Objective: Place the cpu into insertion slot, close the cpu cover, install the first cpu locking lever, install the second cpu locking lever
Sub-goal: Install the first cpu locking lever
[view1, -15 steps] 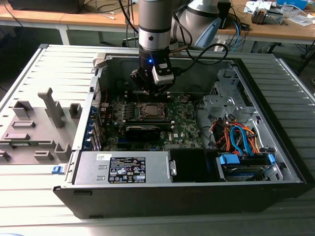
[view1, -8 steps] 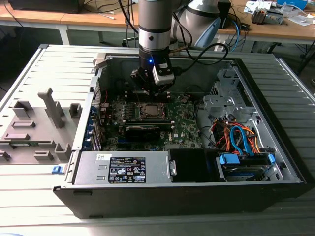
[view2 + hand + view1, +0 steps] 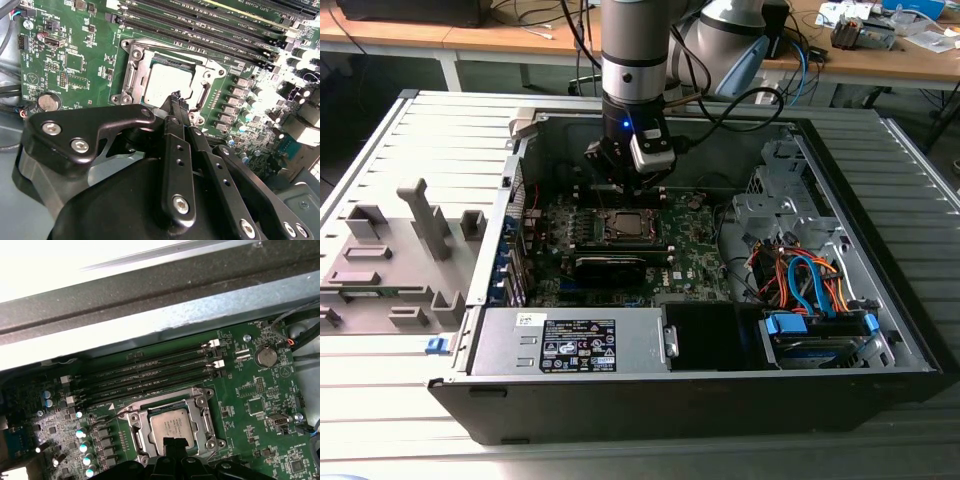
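Observation:
The cpu (image 3: 165,82) lies flat in the insertion slot (image 3: 625,225), its silver-grey top showing through a square opening. The cpu cover (image 3: 131,70) lies down over it as a silver frame, also seen as the cpu cover (image 3: 141,432) around the cpu (image 3: 169,424). A thin wire lever (image 3: 111,415) sticks out beside the socket. My gripper (image 3: 176,96) hangs just above the socket's edge, black fingers pressed together with nothing between them. In the exterior view my gripper (image 3: 623,185) stands over the motherboard inside the open case.
Long memory slots (image 3: 145,377) run beside the socket, toward the case wall (image 3: 150,305). A coin battery (image 3: 265,357) sits on the board. A long black card (image 3: 610,265), the power supply (image 3: 570,340) and a cabled drive bay (image 3: 815,300) fill the case. A grey fixture (image 3: 400,250) lies outside.

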